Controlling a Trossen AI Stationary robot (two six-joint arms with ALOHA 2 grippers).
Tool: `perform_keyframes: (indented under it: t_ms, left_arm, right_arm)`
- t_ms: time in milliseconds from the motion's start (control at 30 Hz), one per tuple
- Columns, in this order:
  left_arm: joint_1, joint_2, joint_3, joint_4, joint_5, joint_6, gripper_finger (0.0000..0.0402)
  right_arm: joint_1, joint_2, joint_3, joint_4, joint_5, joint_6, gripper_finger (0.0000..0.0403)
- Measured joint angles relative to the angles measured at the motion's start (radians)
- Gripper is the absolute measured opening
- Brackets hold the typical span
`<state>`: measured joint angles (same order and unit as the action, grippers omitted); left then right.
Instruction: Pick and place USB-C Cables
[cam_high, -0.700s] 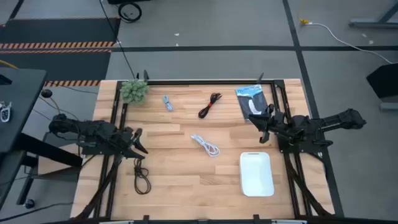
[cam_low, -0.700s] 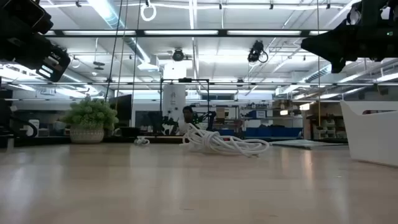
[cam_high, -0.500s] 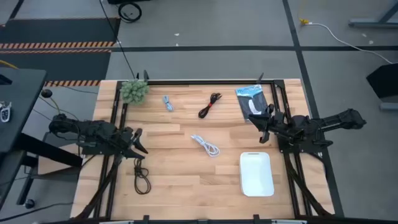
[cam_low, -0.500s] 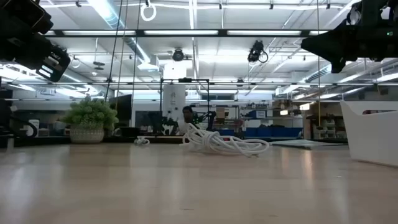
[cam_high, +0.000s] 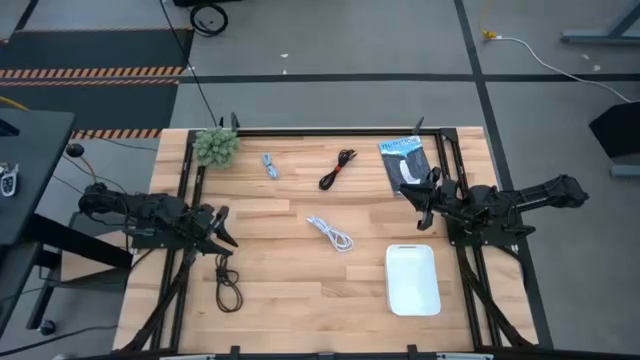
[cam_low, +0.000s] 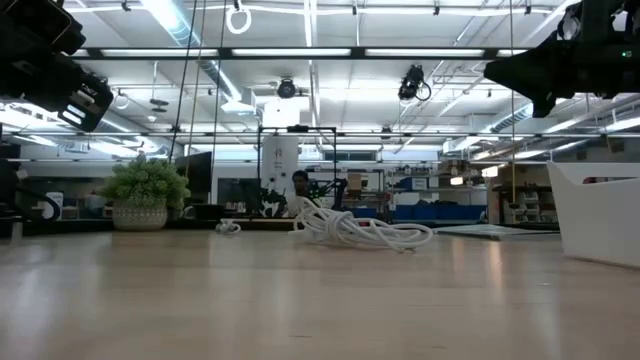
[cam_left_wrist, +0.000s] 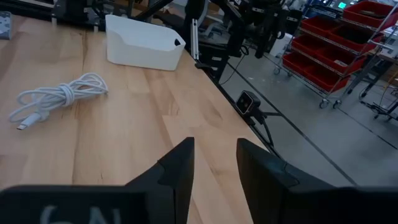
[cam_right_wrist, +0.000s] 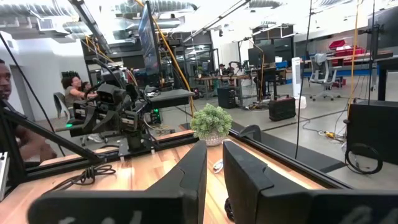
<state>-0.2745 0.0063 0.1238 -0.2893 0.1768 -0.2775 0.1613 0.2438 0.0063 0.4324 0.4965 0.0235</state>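
In the high view four coiled cables lie flat on the wooden table: a light blue cable (cam_high: 269, 165) and a black cable (cam_high: 338, 168) toward the far edge, a white cable (cam_high: 331, 233) in the middle, and a second black cable (cam_high: 228, 286) near the left arm. My left gripper (cam_high: 224, 231) (cam_left_wrist: 214, 146) hovers at the table's left side, just beyond that black cable, with a narrow gap between its fingers. My right gripper (cam_high: 412, 198) (cam_right_wrist: 214, 149) hovers at the right side, beside the packet, and is also slightly open. Neither holds anything. The white cable (cam_left_wrist: 59, 99) (cam_low: 350, 228) also shows in the left wrist and low views.
A white bin (cam_high: 412, 279) (cam_left_wrist: 144, 43) stands near the right front of the table. A flat black-and-blue packet (cam_high: 405, 160) lies at the far right and a fuzzy green plant ball (cam_high: 216, 146) (cam_right_wrist: 211, 121) at the far left corner. People (cam_right_wrist: 71, 90) are in the room beyond.
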Motion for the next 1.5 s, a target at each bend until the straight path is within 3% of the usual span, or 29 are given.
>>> perform_keyframes:
  t_ms: [1267,1500]
  left_arm:
    - [0.000,0.000,0.000,0.000,0.000,0.001,0.0128]
    - [0.002,0.000,0.000,0.034,-0.053,0.354,0.0128]
  right_arm:
    - [0.000,0.000,0.000,0.001,0.000,-0.012,0.0059]
    - [-0.001,0.000,0.000,0.043,0.000,-0.203,0.0059]
